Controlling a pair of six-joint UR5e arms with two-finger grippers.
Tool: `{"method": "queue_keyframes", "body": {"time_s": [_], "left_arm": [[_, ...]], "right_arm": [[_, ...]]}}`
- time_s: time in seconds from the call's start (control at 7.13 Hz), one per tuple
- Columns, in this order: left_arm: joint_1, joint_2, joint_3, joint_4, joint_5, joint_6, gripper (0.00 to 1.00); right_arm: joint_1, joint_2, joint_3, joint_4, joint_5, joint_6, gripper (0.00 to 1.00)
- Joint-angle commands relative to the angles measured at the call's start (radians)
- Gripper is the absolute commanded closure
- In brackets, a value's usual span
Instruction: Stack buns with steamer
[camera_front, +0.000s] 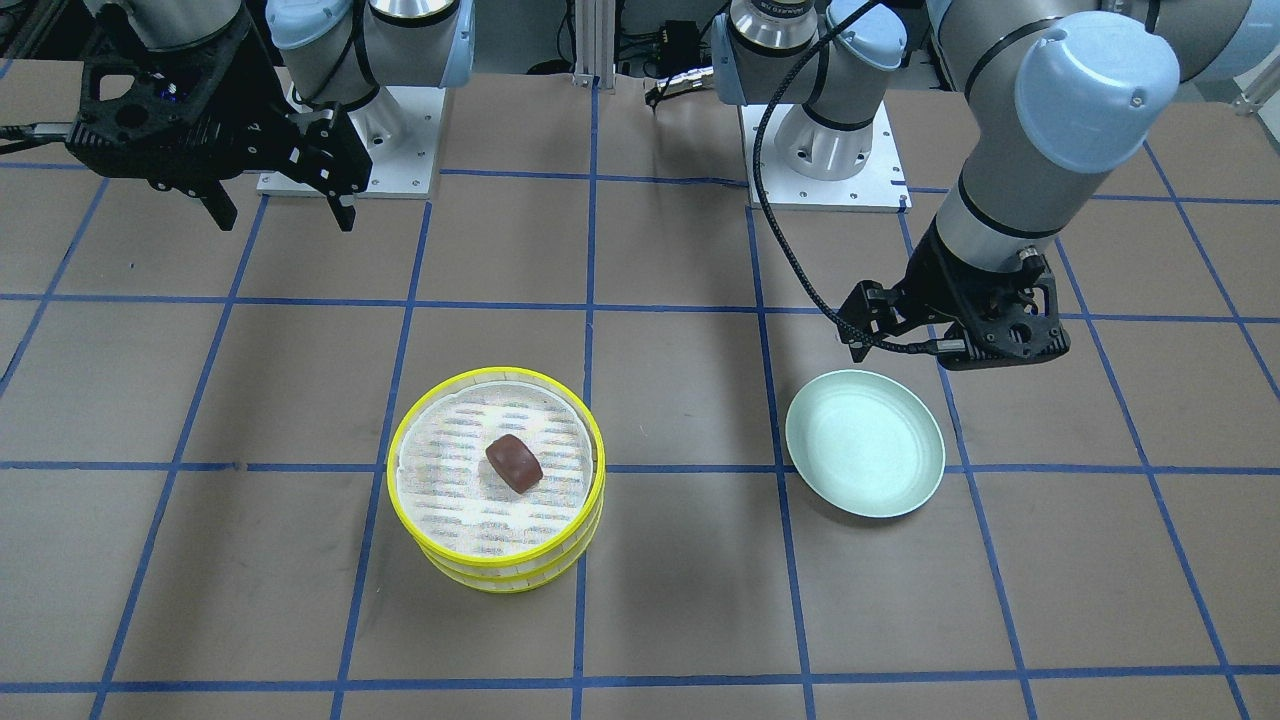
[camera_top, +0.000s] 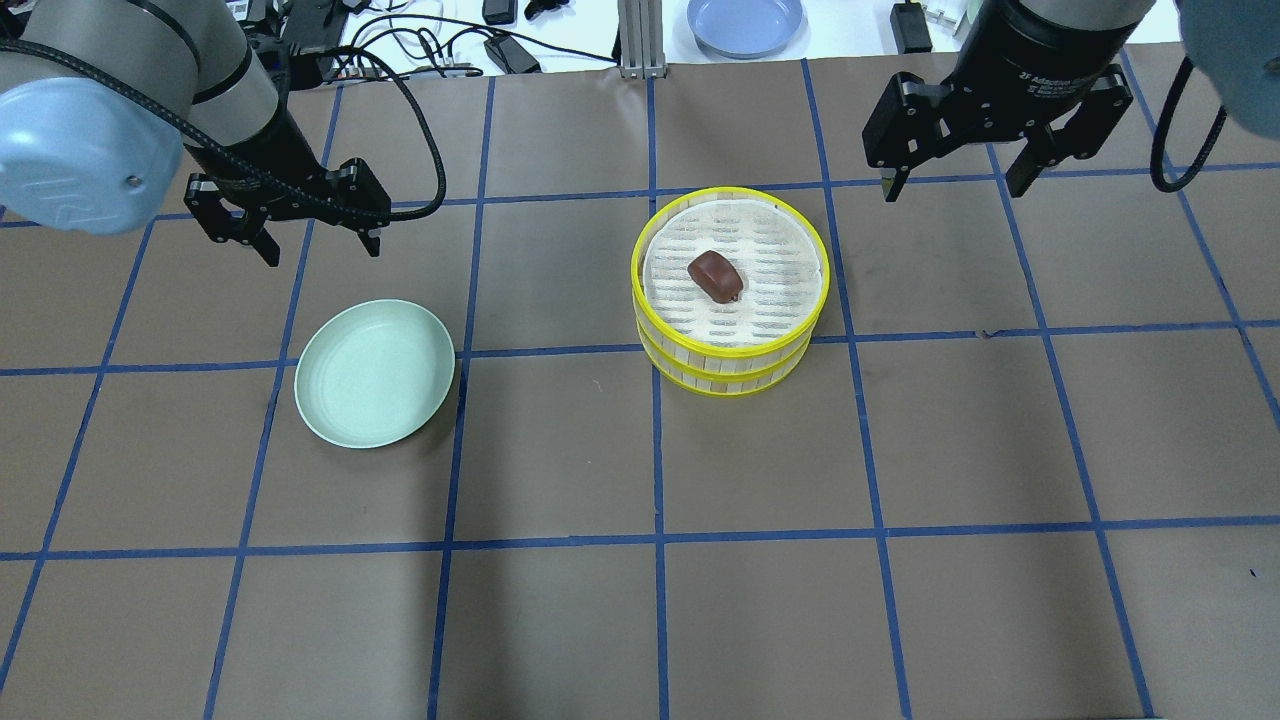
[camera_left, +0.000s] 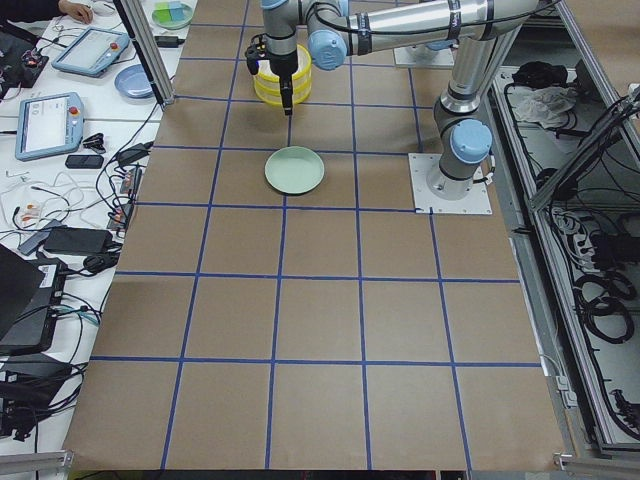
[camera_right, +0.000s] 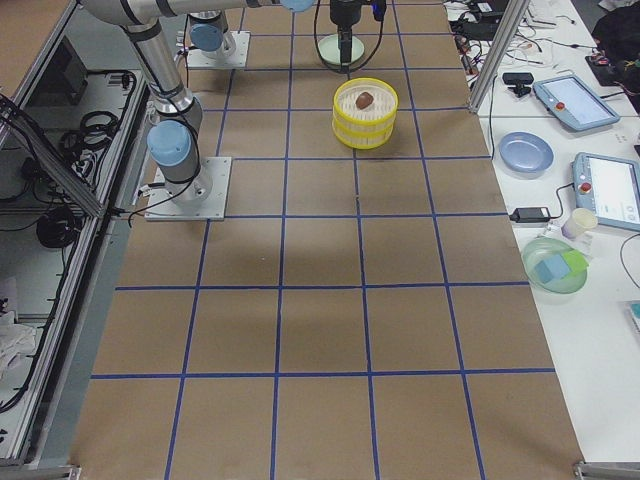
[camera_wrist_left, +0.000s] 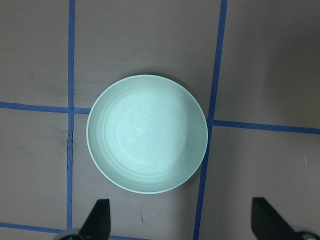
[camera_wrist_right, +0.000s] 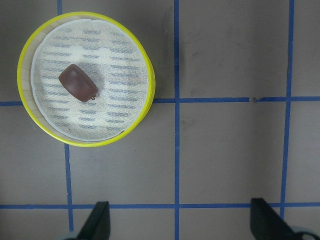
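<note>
A yellow-rimmed steamer (camera_top: 735, 375) of two stacked tiers stands at the table's middle. A dark reddish-brown bun (camera_top: 715, 276) lies on the white liner of its top tier; it also shows in the front view (camera_front: 514, 463) and the right wrist view (camera_wrist_right: 78, 82). The cream-white bun is hidden or out of view. The pale green plate (camera_top: 375, 372) is empty; it also shows in the left wrist view (camera_wrist_left: 147, 133). My left gripper (camera_top: 323, 252) is open and empty, raised beyond the plate. My right gripper (camera_top: 955, 190) is open and empty, raised to the right of the steamer.
The brown table is crossed by blue tape lines. A blue plate (camera_top: 745, 22) and cables lie on the white bench beyond the far edge. The arms' base plates (camera_front: 825, 160) stand at the robot's side. Tablets and bowls sit on the side bench (camera_right: 585, 190).
</note>
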Motion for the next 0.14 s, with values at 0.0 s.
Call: {"method": "queue_keyframes", "body": {"time_s": [0.0], "left_arm": [[0.000, -0.004, 0.001, 0.073, 0.000, -0.001, 0.00]], "right_arm": [[0.000, 0.000, 0.000, 0.001, 0.000, 0.000, 0.00]]}}
